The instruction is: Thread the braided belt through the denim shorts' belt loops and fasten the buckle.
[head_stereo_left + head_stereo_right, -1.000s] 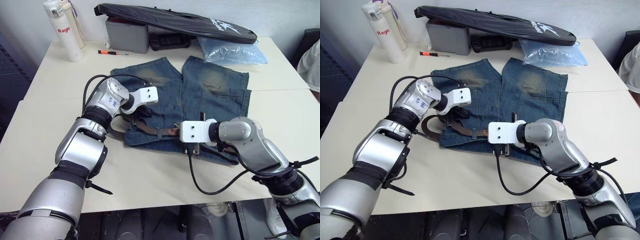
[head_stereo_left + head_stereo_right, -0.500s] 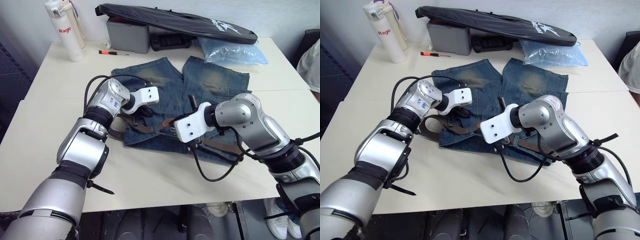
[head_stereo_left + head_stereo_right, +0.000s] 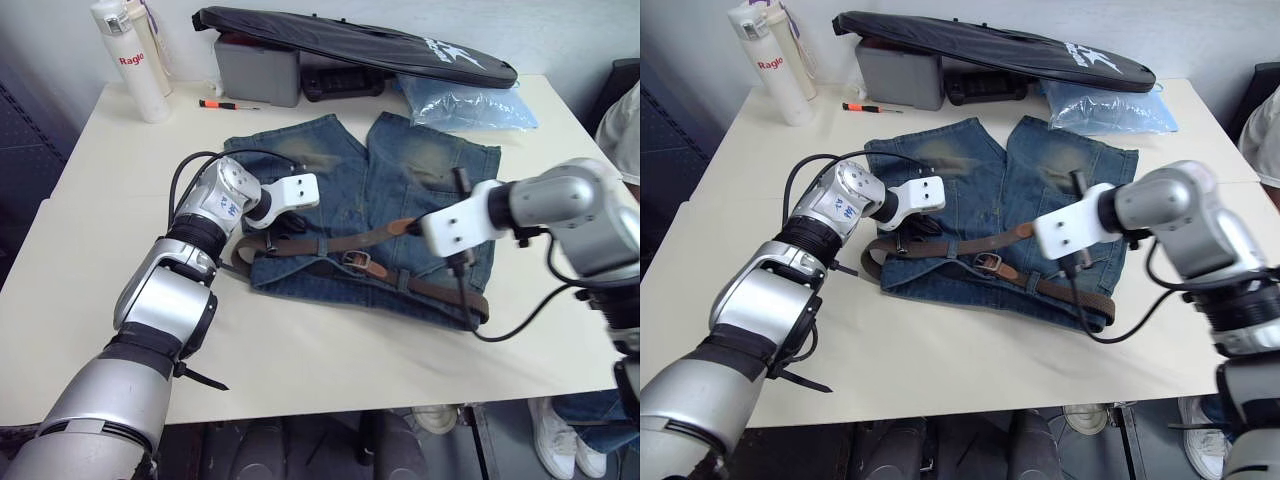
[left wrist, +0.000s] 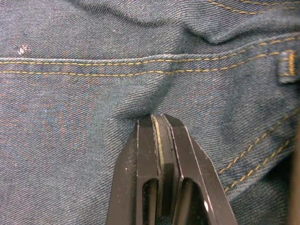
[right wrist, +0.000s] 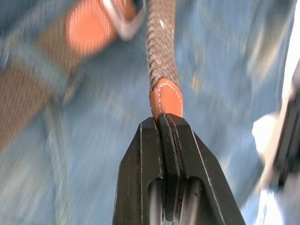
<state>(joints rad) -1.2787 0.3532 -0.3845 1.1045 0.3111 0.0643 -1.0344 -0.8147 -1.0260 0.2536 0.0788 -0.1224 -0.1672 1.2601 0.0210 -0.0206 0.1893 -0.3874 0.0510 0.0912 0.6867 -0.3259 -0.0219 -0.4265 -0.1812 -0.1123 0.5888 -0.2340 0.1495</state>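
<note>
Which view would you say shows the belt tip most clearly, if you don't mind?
The right wrist view: the belt tip sits pinched in the right gripper. In the eye views it is a small tan spot at the gripper.

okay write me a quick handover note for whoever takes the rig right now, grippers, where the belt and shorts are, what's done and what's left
Left gripper: fingers shut, pinching a fold of the denim shorts near the waistband.
Right gripper: fingers shut on the leather tip of the braided belt, held raised above the shorts.
Shorts lie flat on the table, waistband toward the robot.
Done: belt runs along the waistband under several belt loops; its tip end is not yet through the buckle.
Left: likely pass the tip through the buckle and seat the prong; the belt is not fastened yet.
</note>
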